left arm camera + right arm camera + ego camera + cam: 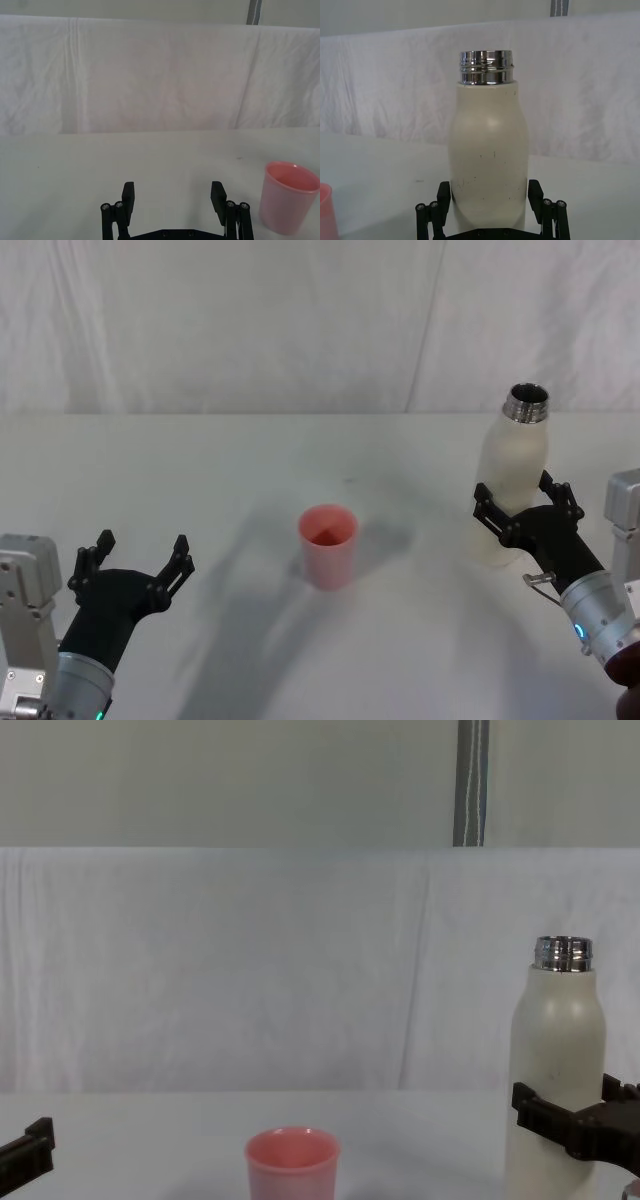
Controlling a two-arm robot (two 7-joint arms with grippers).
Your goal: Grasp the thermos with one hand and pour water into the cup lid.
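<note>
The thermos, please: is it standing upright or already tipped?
Upright: the thermos stands vertical on the table, steel neck on top, right end effector around its lower body.

The thermos (511, 478) was a matte cream-white with a few small dark specks low on its body, and its threaded neck was shiny silver steel. The cup lid (328, 546) was a plain pink, a shade deeper inside, and stood on a pale grey-white worktop (250, 470) before a white, creased cloth backdrop (200, 320). The left end effector (137, 565) and the right end effector (524, 512) were both black, on silver-grey wrists with a small blue-green light.
</note>
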